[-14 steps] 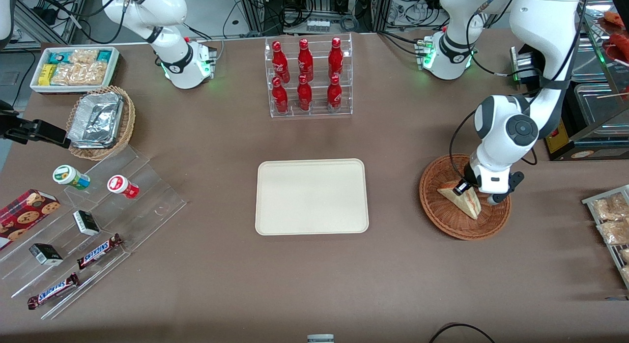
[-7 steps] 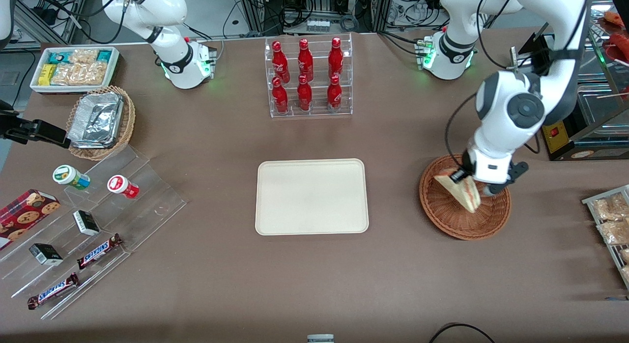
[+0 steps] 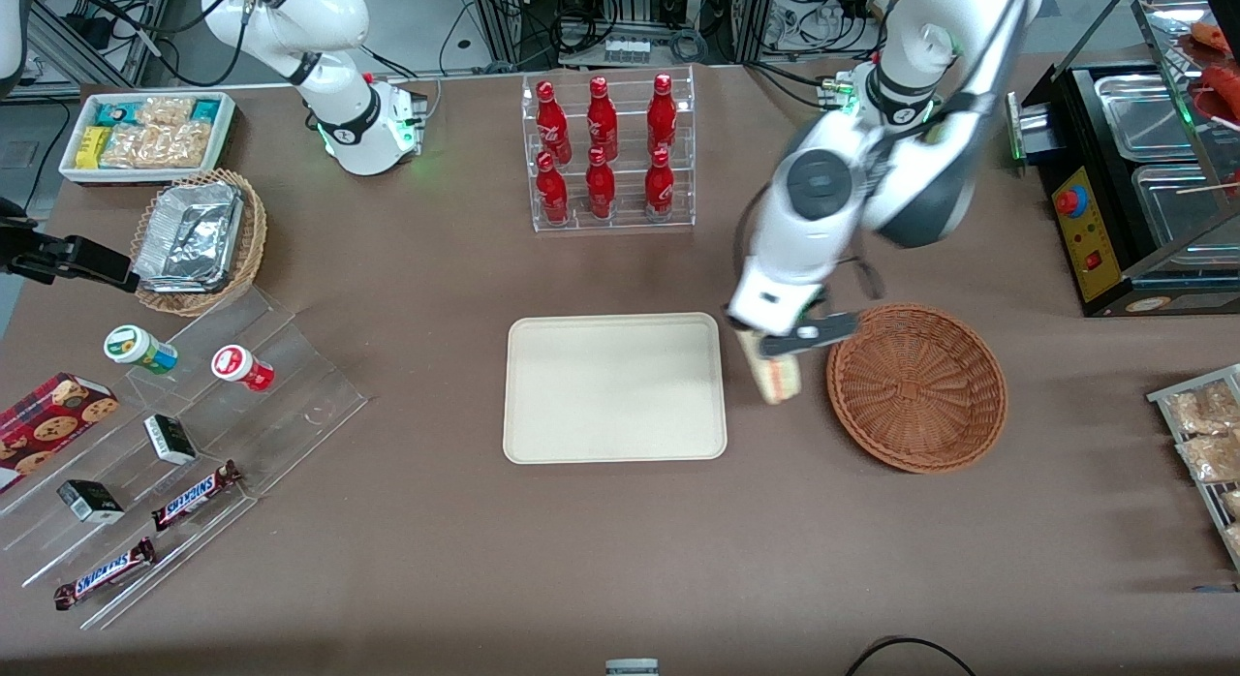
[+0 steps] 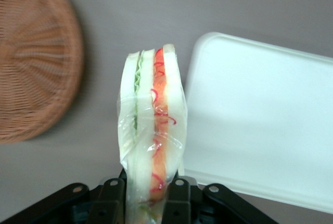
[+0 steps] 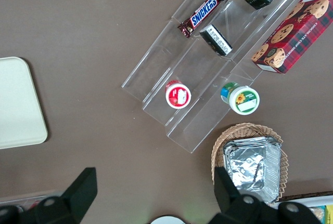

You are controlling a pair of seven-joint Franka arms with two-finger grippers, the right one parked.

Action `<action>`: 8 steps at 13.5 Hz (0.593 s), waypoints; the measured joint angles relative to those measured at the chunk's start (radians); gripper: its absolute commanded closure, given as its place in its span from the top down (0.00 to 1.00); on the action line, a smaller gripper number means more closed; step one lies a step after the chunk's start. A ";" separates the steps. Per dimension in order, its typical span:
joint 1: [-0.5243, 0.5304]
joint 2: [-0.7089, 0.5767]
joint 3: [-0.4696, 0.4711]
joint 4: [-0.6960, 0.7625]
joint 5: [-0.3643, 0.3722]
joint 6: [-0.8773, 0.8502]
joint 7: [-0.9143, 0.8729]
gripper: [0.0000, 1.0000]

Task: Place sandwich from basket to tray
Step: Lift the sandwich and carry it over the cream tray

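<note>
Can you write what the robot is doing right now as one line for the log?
phase: carrying | gripper: shut on sandwich | position: above table between basket and tray | basket: empty | tray: bare

The gripper (image 3: 775, 352) clamps the sandwich (image 3: 777, 378) in the air between the tray (image 3: 614, 387) and the wicker basket (image 3: 916, 386), just beside the tray's rim and nearer the camera than the rack of red bottles (image 3: 607, 153).

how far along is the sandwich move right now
Done: the sandwich is out of the basket, which now sits empty. In hand: the gripper is shut on it, in the air between basket and tray. Left: carry it over the tray, lower it and release.
</note>
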 measured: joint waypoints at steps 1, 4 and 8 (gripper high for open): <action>-0.042 0.053 0.000 0.052 0.000 0.000 -0.010 0.28; -0.139 0.210 0.000 0.204 0.000 0.000 -0.040 0.28; -0.202 0.400 0.002 0.384 0.010 0.002 -0.041 0.29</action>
